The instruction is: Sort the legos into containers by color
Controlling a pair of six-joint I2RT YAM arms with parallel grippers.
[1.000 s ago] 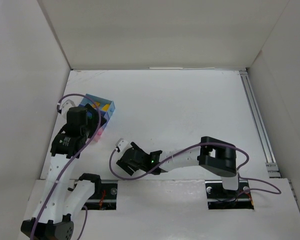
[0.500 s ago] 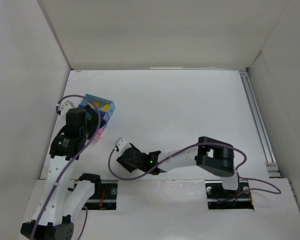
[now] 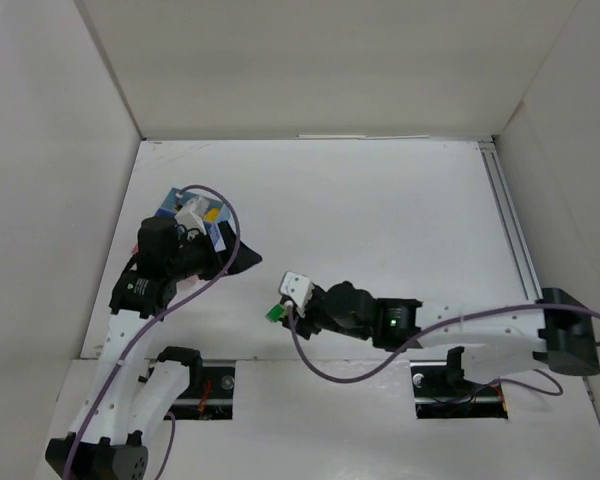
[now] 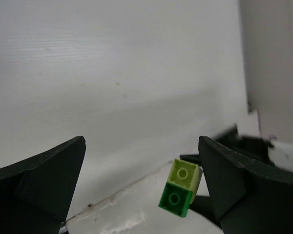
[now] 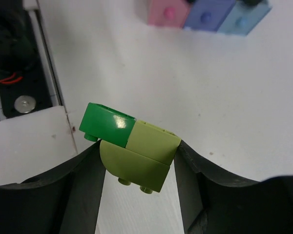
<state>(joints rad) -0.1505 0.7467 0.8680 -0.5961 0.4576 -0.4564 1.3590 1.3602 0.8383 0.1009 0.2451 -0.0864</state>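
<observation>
My right gripper [image 3: 277, 313] is shut on a small cluster of joined legos [image 5: 136, 141], one dark green brick on pale yellow-green ones, and holds it above the table. My left gripper [image 3: 242, 258] is open and empty. It points right, and in the left wrist view [image 4: 141, 187] the cluster [image 4: 179, 187] shows between its fingers, nearer the right one. The containers [image 3: 220, 222] lie partly hidden under the left arm. In the right wrist view they are a row of pink [image 5: 167, 10], darker blue [image 5: 208, 13] and light blue [image 5: 244, 20] trays.
White walls box in the table on the left, back and right. A metal rail [image 3: 515, 240] runs along the right side. The arm bases sit in slots at the near edge [image 3: 205, 385]. Purple cables loop off both arms.
My right arm has drawn back to the right and lifted, showing the green cluster in its jaws. My left gripper has swung from over the trays to point right, towards the cluster.
</observation>
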